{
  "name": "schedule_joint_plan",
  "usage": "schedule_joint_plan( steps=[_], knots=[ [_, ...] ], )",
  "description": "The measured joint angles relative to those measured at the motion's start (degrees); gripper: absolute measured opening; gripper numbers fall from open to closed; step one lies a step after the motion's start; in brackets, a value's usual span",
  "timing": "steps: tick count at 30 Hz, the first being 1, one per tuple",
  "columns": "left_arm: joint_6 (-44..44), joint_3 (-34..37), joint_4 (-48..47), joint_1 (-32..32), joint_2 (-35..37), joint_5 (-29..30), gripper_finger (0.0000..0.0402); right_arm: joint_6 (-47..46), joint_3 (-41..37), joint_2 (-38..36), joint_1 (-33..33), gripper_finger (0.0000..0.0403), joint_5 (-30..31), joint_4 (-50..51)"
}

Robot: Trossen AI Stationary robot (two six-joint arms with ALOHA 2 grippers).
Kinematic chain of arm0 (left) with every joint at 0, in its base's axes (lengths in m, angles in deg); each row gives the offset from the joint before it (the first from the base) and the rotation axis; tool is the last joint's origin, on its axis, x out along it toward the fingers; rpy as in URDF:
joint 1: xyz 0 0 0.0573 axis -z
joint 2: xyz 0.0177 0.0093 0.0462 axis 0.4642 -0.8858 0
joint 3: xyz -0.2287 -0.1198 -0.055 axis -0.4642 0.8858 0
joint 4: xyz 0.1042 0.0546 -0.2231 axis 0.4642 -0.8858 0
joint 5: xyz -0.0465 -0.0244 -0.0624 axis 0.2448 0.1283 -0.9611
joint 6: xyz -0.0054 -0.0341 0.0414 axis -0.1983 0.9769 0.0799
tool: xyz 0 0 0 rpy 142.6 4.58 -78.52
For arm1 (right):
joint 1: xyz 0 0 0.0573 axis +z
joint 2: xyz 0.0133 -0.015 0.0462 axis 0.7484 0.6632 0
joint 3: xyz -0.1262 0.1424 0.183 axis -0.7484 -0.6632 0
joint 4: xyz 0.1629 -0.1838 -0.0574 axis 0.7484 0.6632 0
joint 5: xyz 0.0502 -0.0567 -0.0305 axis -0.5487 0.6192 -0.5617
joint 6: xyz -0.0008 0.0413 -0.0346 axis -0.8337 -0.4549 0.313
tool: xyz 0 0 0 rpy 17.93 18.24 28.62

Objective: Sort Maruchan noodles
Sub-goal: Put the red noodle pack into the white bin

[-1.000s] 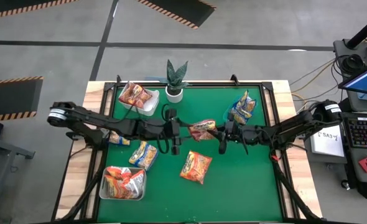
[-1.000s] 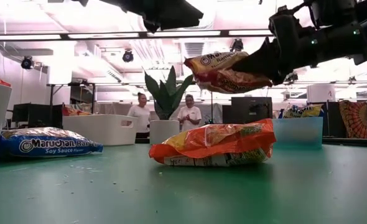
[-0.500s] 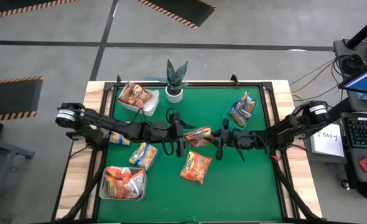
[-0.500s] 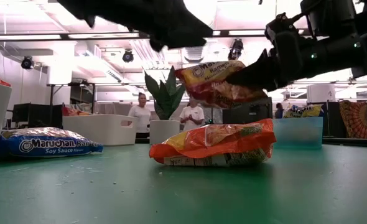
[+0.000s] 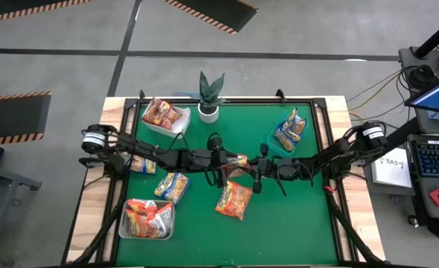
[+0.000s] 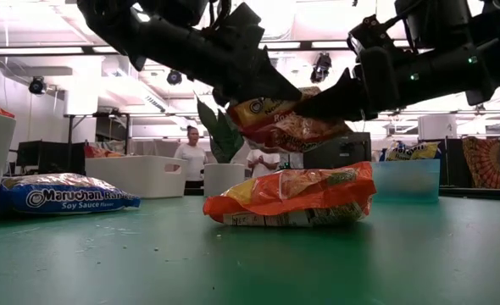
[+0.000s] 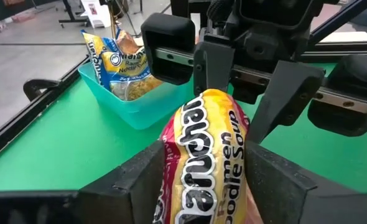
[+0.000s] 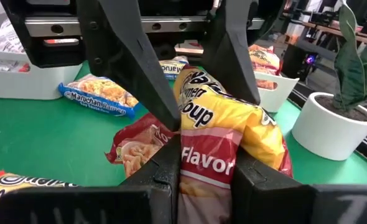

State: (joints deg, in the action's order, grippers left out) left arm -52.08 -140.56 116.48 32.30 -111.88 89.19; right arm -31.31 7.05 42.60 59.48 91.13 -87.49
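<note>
1. Two grippers are on one crinkly red-and-yellow Maruchan packet (image 6: pixel 280 119) at once, held up in the air over the middle of the green tabletop (image 5: pixel 294 216).
2. Right gripper (image 8: pixel 202 165) has its fingers (image 8: pixel 165 168) clamped on one end of that packet. Left gripper (image 7: pixel 199 177) has its fingers (image 7: pixel 274 180) around the other end, touching it on both sides, though I can't tell how tightly they're squeezing.
3. Just under the held packet, an orange-red packet (image 5: pixel 234 199) lies flat on the tabletop, not touching it.
4. Further out: a blue-and-yellow "Soy Sauce Flavor" packet (image 6: pixel 63 196) lies on the tabletop toward the left arm's side.
5. A teal plastic bin (image 5: pixel 288 131) on the right arm's side holds blue-and-yellow packets.
6. A white tray (image 5: pixel 167 119) at the far edge holds red packets, and a grey tray (image 5: pixel 146 220) at the near left corner holds orange-red ones.
7. A potted green plant in a white pot (image 5: pixel 209 100) stands beside the white tray.
8. Two people (image 6: pixel 191 151) stand in the room behind.
</note>
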Motion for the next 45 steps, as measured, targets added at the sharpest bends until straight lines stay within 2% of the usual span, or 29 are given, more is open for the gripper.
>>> schedule_joint_plan(
  steps=[17,29,38,45],
  knots=[
    [-0.2,0.0,-0.5,0.0,0.2,-0.1,0.0045,-1.1,0.2,-0.1,0.0,0.0078,0.3,1.5],
    [-0.7,0.0,-0.9,0.1,0.2,0.0,0.0037,-1.1,1.9,-0.1,0.0,0.0081,0.5,5.3],
    [-0.8,0.0,-2.2,0.1,0.1,-0.4,0.0037,-1.2,2.8,-0.2,0.0,0.0062,0.3,9.0],
    [-0.8,0.0,-2.6,0.1,0.1,0.1,0.0037,-4.2,3.5,-0.2,0.0,0.0108,0.5,9.5]
  ],
)
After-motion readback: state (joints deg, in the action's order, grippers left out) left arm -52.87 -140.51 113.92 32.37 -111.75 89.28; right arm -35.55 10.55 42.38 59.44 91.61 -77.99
